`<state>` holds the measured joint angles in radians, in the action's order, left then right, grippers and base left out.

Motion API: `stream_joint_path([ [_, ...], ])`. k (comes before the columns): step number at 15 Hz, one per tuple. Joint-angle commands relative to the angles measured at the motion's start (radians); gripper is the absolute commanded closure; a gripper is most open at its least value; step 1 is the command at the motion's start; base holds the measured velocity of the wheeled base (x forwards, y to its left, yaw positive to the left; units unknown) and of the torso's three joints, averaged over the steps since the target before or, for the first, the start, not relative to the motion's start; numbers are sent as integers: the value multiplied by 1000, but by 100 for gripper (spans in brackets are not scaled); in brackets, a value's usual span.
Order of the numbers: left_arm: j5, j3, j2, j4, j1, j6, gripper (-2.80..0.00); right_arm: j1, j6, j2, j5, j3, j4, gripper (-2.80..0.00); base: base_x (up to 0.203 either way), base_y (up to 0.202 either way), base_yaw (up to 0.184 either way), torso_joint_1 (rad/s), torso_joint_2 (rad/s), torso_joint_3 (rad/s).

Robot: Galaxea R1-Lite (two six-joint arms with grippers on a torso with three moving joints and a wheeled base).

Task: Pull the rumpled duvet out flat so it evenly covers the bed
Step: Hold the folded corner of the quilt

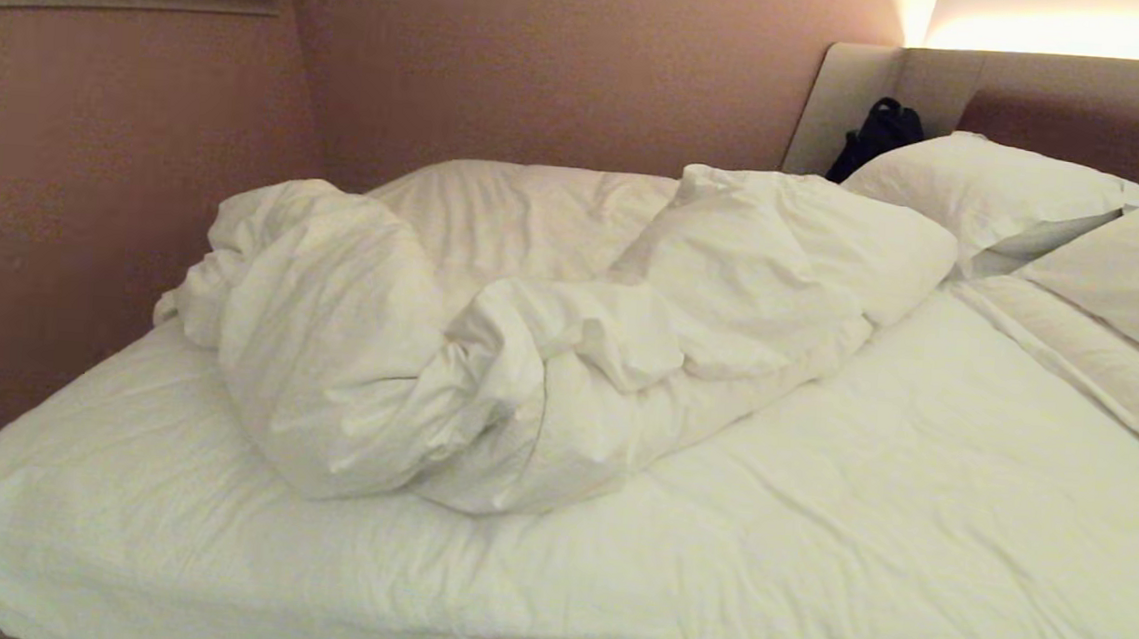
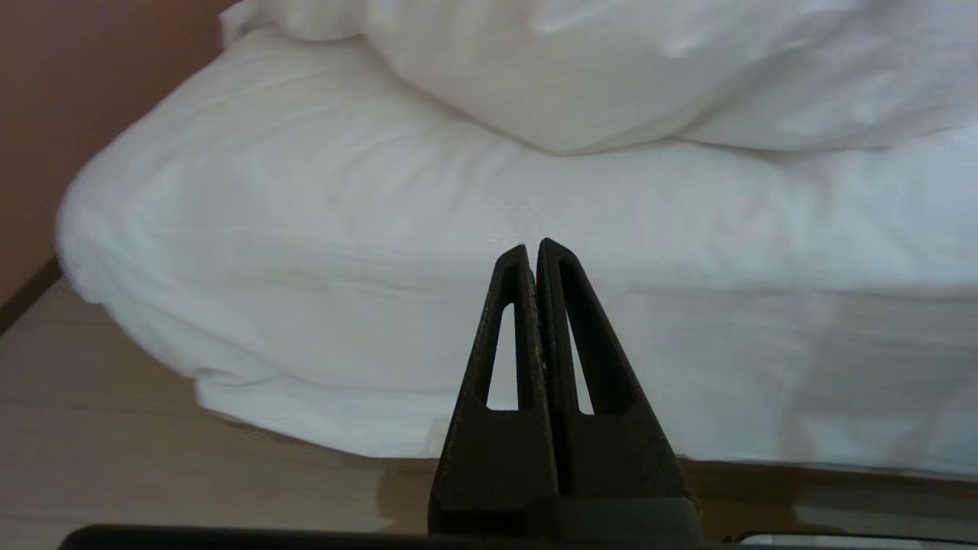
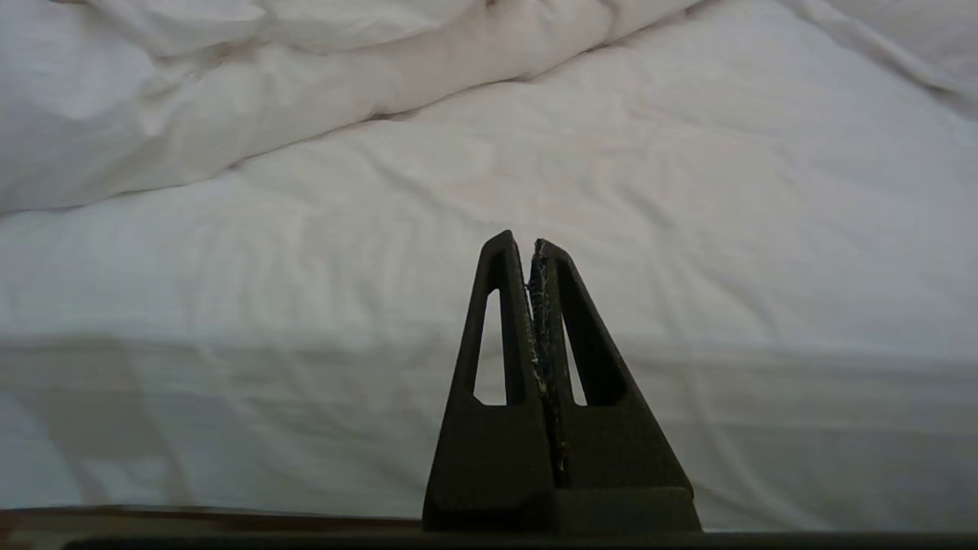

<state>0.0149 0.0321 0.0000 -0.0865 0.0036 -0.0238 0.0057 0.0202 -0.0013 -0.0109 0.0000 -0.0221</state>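
lying bunched on the bed, the duvet; both grippers' fingers closed, empty

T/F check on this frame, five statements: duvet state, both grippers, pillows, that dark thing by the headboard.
1. The duvet lies flat over the whole bed. False: it is bunched in a heap toward the wall side, and the near part of the mattress is bare sheet.
2. The left gripper is shut and holds nothing. True.
3. The right gripper has hold of the duvet's edge. False: it is shut, empty and short of the duvet.
4. White pillows lie at the headboard end. True.
5. A dark object sits on the heap. False: it is in the corner by the headboard, behind a pillow.
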Motion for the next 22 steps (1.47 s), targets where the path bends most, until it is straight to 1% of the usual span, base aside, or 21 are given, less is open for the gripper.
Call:
stream_joint_path([
  [1, 2, 0, 2, -1, 1, -1, 0, 0, 0, 1, 0, 0, -1, 0, 0, -190, -4, 2, 6, 1],
  [5, 2, 0, 0, -2, 0, -4, 0, 0, 0, 1, 0, 0, -1, 0, 0, -191, -1, 2, 4, 2],
  [7, 0, -1, 0, -2, 1, -4, 0, 0, 0, 1, 0, 0, -1, 0, 0, -115, 0, 5, 2, 0],
  [22, 7, 0, 0, -1, 0, 7, 0, 0, 0, 1, 0, 0, -1, 0, 0, 0, 0, 0, 0, 0],
])
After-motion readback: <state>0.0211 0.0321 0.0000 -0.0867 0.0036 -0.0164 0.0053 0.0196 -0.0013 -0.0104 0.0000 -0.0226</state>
